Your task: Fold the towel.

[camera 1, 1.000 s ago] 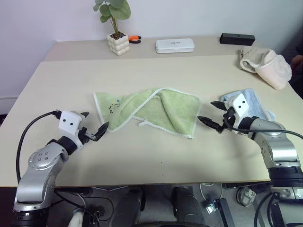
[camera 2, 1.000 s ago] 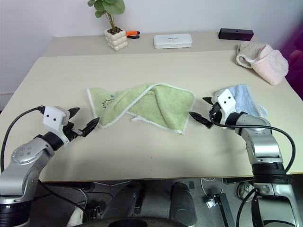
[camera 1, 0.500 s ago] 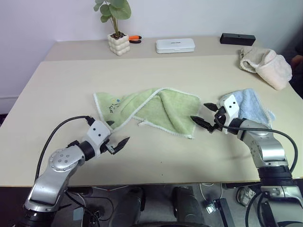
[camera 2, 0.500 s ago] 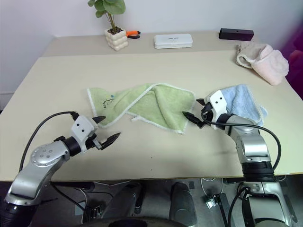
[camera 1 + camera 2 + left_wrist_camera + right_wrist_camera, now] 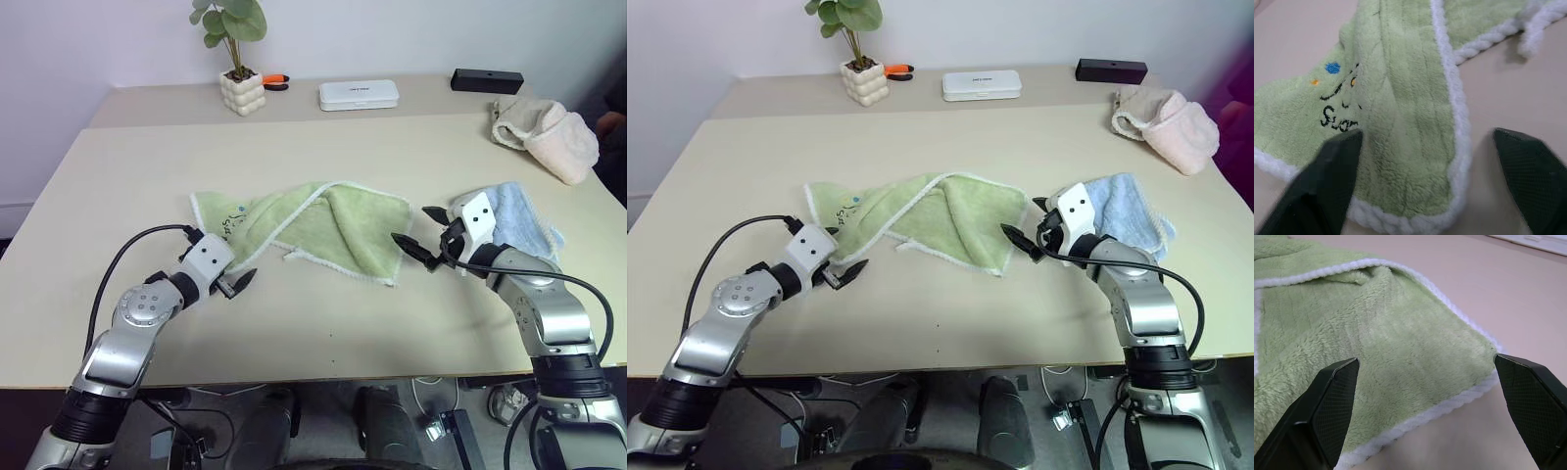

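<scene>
The towel (image 5: pixel 304 227) is light green with white edging and lies crumpled and partly folded over itself in the middle of the table (image 5: pixel 323 323). A small dark printed mark (image 5: pixel 1337 115) sits near its left corner. My left gripper (image 5: pixel 235 271) is at that near left corner, open. In the left wrist view its fingers (image 5: pixel 1327 181) straddle the white-edged border. My right gripper (image 5: pixel 412 226) is open just off the towel's right corner (image 5: pixel 1484 357), low over the table, with nothing held.
A light blue cloth (image 5: pixel 514 220) lies right behind my right gripper. A cream-pink bundled towel (image 5: pixel 549 132) sits at the far right. Along the back stand a potted plant (image 5: pixel 243 90), a white box (image 5: pixel 359 94), a black box (image 5: pixel 487 79) and an orange-handled tool (image 5: pixel 277 78).
My left gripper has swung in from the left and come up to the towel's near left corner. My right gripper has edged left toward the towel's right corner.
</scene>
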### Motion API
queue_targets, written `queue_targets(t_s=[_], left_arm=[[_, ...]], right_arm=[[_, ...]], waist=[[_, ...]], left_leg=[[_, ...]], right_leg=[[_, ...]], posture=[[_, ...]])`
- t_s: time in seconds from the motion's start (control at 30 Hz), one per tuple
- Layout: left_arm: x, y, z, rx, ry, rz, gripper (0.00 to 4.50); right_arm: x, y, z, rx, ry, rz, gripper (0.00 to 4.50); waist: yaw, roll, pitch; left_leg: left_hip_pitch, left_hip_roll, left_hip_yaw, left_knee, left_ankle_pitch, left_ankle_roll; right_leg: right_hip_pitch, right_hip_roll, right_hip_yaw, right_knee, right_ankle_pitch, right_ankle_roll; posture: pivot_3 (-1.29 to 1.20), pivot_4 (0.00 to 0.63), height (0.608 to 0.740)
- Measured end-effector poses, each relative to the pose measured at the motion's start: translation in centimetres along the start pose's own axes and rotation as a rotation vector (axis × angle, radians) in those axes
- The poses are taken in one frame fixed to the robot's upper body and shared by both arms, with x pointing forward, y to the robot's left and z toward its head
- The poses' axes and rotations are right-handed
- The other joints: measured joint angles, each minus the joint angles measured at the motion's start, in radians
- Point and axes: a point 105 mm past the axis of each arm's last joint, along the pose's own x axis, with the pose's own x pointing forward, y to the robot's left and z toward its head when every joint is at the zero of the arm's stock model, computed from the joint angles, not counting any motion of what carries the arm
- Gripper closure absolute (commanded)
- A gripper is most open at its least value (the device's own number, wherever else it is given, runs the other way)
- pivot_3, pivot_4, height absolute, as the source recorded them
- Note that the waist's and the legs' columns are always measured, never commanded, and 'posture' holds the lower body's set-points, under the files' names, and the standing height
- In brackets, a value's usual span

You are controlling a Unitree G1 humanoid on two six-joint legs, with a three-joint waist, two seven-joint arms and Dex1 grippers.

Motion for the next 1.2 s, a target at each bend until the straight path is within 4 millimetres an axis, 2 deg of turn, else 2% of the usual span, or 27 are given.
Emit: queue_targets(t_s=[0.03, 0.1, 0.2, 0.23, 0.43, 0.53, 0.9, 1.07, 1.13, 1.2], left_arm=[[0.0, 0.0, -0.2, -0.002, 0.004, 0.001, 1.84], [0.0, 0.1, -0.3, 0.000, 0.010, 0.003, 2.61], [0.1, 0.2, -0.7, 0.000, 0.024, 0.011, 4.20], [0.0, 0.4, -0.8, -0.001, 0.029, 0.021, 4.47], [-0.4, 1.3, -1.3, -0.013, 0.032, 0.064, 4.47], [-0.8, 1.7, -1.7, -0.009, 0.032, 0.081, 4.47], [-1.4, 2.0, -1.8, 0.002, 0.006, 0.087, 4.47], [-1.4, 1.7, -1.7, -0.004, 0.008, 0.079, 4.47], [-1.4, 1.6, -1.5, -0.005, 0.006, 0.078, 4.50], [-1.4, 1.6, -1.2, -0.001, -0.001, 0.076, 4.50]], right_arm=[[0.0, 0.0, 0.1, -0.002, -0.002, 0.000, 0.00], [0.0, 0.0, 0.1, -0.003, -0.002, -0.001, 0.00], [0.0, 0.0, 0.2, -0.005, -0.004, 0.002, 0.00], [0.1, 0.0, 0.4, -0.008, -0.008, 0.003, 0.00], [0.8, -0.7, 2.3, -0.047, -0.025, 0.019, 0.00], [1.4, -1.0, 2.6, -0.050, -0.011, 0.040, 0.00], [5.7, -4.5, 0.5, 0.079, 0.182, -0.011, 0.00], [7.6, -5.0, -1.2, 0.106, 0.262, -0.019, 0.00], [7.9, -5.1, -1.4, 0.100, 0.268, -0.022, 0.54], [8.1, -5.3, -1.4, 0.091, 0.266, -0.026, 1.35]], waist=[[-0.001, 0.000, 0.000], [-0.002, 0.000, 0.000], [-0.002, 0.000, 0.000], [-0.002, 0.000, 0.000], [-0.003, 0.000, 0.000], [-0.004, 0.000, 0.000], [-0.007, 0.000, 0.000], [-0.023, 0.000, 0.000], [-0.027, 0.000, 0.000], [-0.030, 0.000, 0.000]], left_leg=[[0.001, 0.000, 0.000, 0.000, 0.000, 0.000], [0.001, 0.001, 0.001, -0.001, 0.000, 0.000], [0.001, 0.001, 0.002, -0.001, 0.000, 0.000], [0.001, 0.001, 0.002, 0.000, 0.000, 0.000], [0.001, 0.001, 0.003, -0.001, 0.000, 0.000], [0.001, 0.002, 0.003, -0.001, 0.000, 0.000], [0.001, 0.001, 0.004, -0.001, 0.000, -0.001], [0.001, 0.001, 0.004, -0.001, 0.000, -0.001], [0.001, 0.001, 0.004, -0.001, 0.000, -0.001], [0.001, 0.001, 0.004, -0.001, 0.000, -0.001]], right_leg=[[0.000, 0.001, 0.001, 0.000, 0.000, 0.000], [0.000, 0.001, 0.002, 0.000, 0.000, 0.000], [0.000, 0.002, 0.003, 0.000, 0.000, 0.000], [0.000, 0.002, 0.003, 0.000, 0.000, 0.000], [-0.001, 0.002, 0.004, 0.000, 0.000, 0.000], [-0.001, 0.002, 0.004, 0.000, 0.000, 0.000], [-0.002, 0.002, 0.005, 0.000, 0.001, -0.001], [-0.002, 0.002, 0.005, 0.000, 0.001, -0.001], [-0.002, 0.002, 0.005, 0.000, 0.001, -0.001], [-0.002, 0.003, 0.005, 0.000, 0.001, -0.001]], posture=[[0.00, 0.150, 0.740], [0.00, 0.150, 0.740], [0.00, 0.150, 0.740], [0.00, 0.150, 0.740], [0.00, 0.150, 0.740], [0.00, 0.150, 0.740], [0.00, 0.150, 0.740], [0.00, 0.150, 0.740], [0.00, 0.150, 0.740], [0.00, 0.150, 0.740]])
